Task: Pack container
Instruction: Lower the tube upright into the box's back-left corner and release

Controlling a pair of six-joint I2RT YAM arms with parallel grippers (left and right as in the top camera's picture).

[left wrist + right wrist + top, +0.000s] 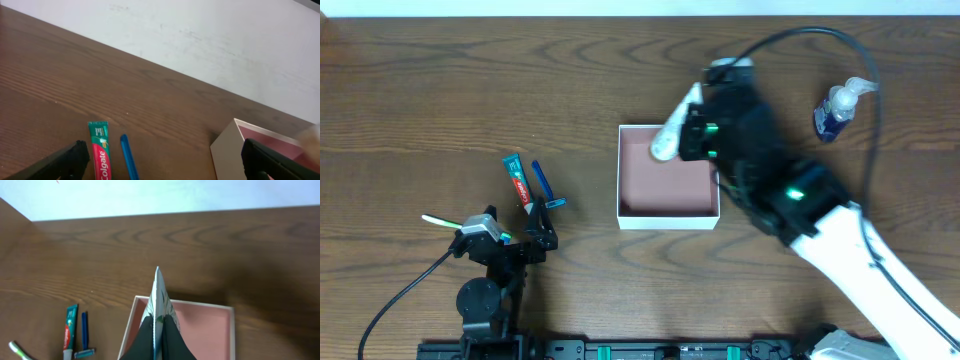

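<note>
Pink-lined container [668, 221], our right gripper [688, 130] over its far edge
We pinch a white tube [666, 140] tight; left gripper [520, 235] gapes empty near toothpaste [518, 182]

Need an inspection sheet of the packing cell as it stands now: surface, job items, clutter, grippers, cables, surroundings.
Surface: dark wood table, no spills seen.
Job's things: container near the middle, open, pink inside bare; white item held over the middle of its far edge, contact cannot be told.
Clutter: toothpaste and blue razor side by side left of the container; toothbrush further left; pump bottle far right.
Grippers: right gripper shut on the white item; left gripper open, holding nothing, near the toothpaste.
Cables: left arm cable lies on the table; right arm cable loops past the pump bottle.
Surroundings: pale wall behind the table; nothing else seen.
</note>
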